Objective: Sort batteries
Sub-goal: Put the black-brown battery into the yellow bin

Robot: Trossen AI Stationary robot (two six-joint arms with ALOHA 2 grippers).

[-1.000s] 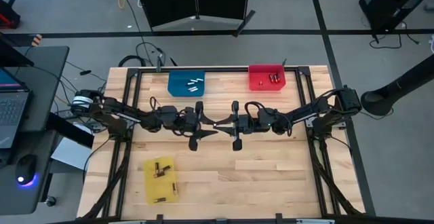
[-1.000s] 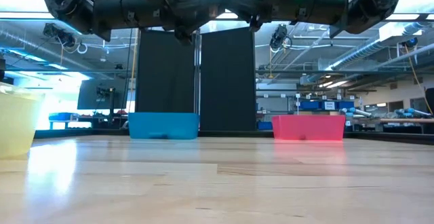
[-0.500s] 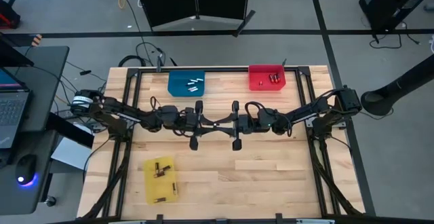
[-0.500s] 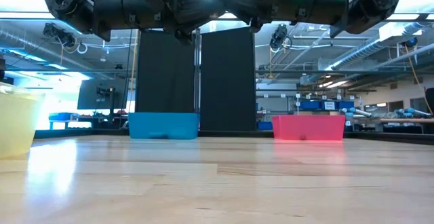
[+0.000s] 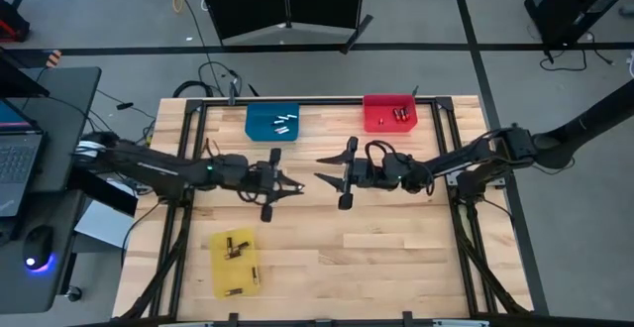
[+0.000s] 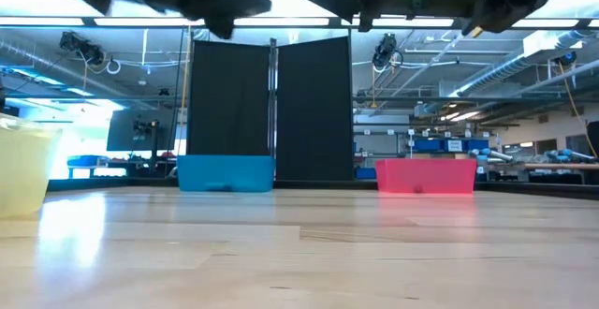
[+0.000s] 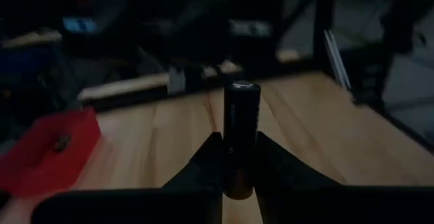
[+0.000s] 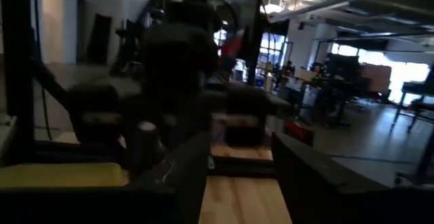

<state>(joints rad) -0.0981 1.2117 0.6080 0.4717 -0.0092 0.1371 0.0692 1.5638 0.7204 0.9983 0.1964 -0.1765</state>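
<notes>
Gripping 1 dark cylindrical battery (image 7: 241, 137) between its 2 fingers (image 7: 203, 166), the left pincer (image 5: 288, 185) hangs above the middle of the tabletop (image 5: 376, 258), pointing toward the right arm. In the left wrist view the battery stands upright between the fingers, its upper end clear of them and its lower end showing between them.

The right pincer (image 5: 328, 164) faces the left pincer across a gap, also above the tabletop and not touching it. Its fingers (image 8: 308, 176) stand apart with nothing between them.

Bin contents, as seen from the high view:
- Blue bin (image 5: 256, 127), at the far edge of the tabletop on the left arm's side: several light-coloured batteries (image 5: 285, 122).
- Red bin (image 5: 376, 121), at the far edge on the right arm's side: a few dark batteries (image 5: 400, 115).
- Yellow bin (image 5: 226, 277), near the front edge on the left arm's side: several dark batteries (image 5: 238, 247).

The exact count in each bin cannot be read. No loose battery can be made out on the bare wood.

In the low view, both arms show only as dark shapes along the top of the picture, well above the wood. The blue bin and the red bin stand at the far edge, and the yellow bin is cut off at the picture's left border.

A laptop (image 5: 18, 163) sits on a desk beside the left arm's base.
</notes>
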